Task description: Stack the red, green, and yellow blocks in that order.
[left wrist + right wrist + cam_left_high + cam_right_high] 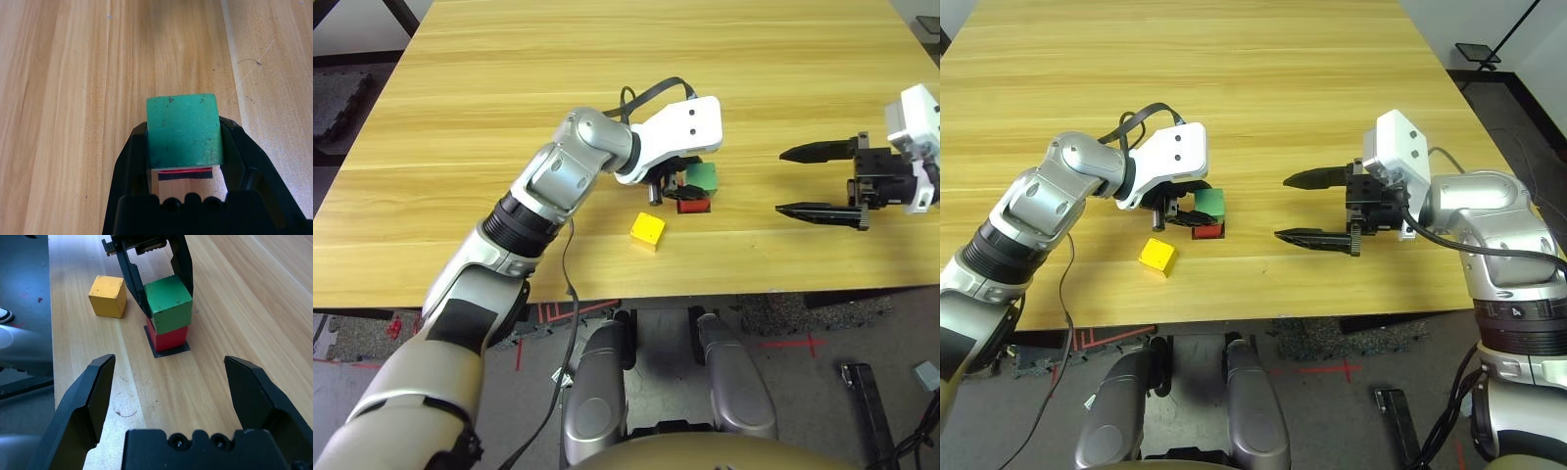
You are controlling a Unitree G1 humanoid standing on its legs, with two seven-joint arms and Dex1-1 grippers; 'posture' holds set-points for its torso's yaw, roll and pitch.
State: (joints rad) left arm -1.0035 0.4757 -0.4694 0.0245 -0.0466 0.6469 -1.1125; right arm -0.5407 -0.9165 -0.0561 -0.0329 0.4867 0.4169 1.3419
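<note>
Left jaws (185, 142) are pinching green (185, 131), seemingly sitting on red (168, 339); right jaws (1317, 209) spread. Yellow (1157, 257) lies nearer the left arm, robot-side of its jaws.

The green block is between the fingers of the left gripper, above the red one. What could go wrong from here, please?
The green block sits slightly off the edges of the red block, so if the left gripper lets go there, the stack may be uneven for the yellow block.

The left gripper's fingers hug the green block closely; one that drags while withdrawing might pull it off.
</note>
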